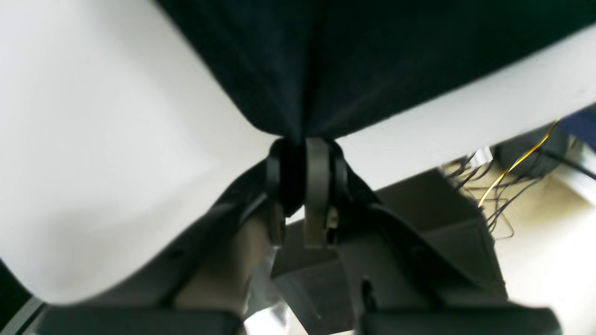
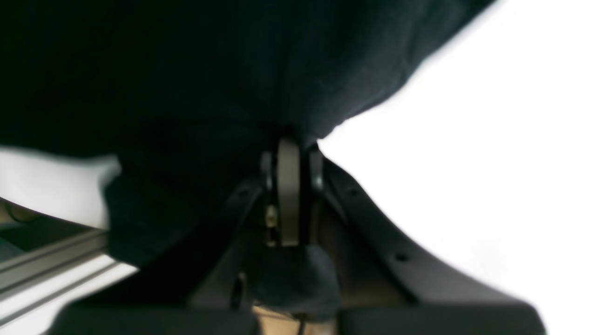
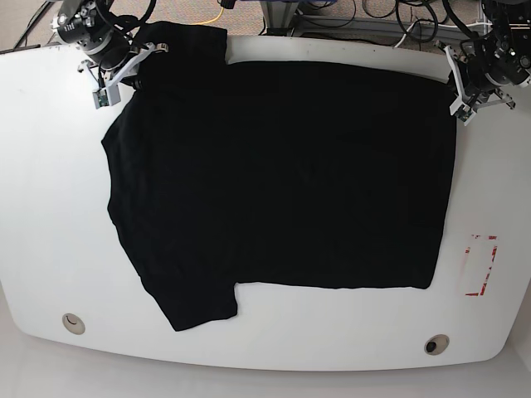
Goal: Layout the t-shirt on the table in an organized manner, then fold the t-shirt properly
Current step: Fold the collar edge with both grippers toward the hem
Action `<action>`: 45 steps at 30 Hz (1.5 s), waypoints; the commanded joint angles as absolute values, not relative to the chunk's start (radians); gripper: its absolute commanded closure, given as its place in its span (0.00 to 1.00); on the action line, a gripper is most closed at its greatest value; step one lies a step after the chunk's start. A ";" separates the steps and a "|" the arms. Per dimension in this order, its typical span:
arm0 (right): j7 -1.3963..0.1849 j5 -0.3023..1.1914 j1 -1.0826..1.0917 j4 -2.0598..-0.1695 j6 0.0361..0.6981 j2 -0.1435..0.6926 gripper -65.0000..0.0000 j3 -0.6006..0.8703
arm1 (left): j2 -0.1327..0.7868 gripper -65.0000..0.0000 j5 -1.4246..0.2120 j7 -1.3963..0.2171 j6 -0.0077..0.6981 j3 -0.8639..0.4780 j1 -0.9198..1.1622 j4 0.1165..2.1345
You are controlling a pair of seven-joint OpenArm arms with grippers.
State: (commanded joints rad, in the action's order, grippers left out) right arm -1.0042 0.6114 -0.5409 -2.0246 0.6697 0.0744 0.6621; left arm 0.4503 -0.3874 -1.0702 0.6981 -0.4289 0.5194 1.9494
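The black t-shirt (image 3: 282, 174) lies spread flat over most of the white table (image 3: 50, 207), sleeves toward the left and hem toward the right. At the far right corner of the shirt, my left gripper (image 3: 455, 84) is shut on the hem. In its wrist view the left gripper (image 1: 305, 144) pinches a gathered point of the t-shirt (image 1: 372, 56) above the table (image 1: 93, 139). My right gripper (image 3: 137, 70) holds the shirt at the far left, near the upper sleeve. Up close the right gripper (image 2: 288, 137) is shut on the t-shirt (image 2: 186, 70), over the table (image 2: 465, 163).
A red tape rectangle (image 3: 481, 265) marks the table's right side. Two small round holes (image 3: 73, 322) (image 3: 435, 343) sit near the front edge. Cables (image 1: 507, 186) hang beyond the far edge, and an aluminium rail (image 2: 46, 265) runs beside it.
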 joint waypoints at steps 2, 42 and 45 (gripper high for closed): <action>-1.012 0.645 -0.533 -2.025 0.667 0.101 1.00 0.674 | 0.449 0.93 -0.387 -1.070 0.698 -0.446 0.499 1.949; -1.041 0.638 -0.024 -1.569 0.665 0.251 0.99 0.622 | 0.417 0.90 -0.377 -1.125 0.698 -0.323 -0.044 1.573; -1.041 0.544 0.016 -1.546 0.671 0.249 0.87 0.610 | 0.420 0.78 -0.377 -1.101 0.698 -0.302 -0.071 1.529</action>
State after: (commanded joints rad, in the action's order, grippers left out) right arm -1.0411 0.5439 0.0161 -1.5459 0.6713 0.2493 0.6099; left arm 0.4196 -0.3767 -1.1009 0.6981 -0.3015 -0.0713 1.5290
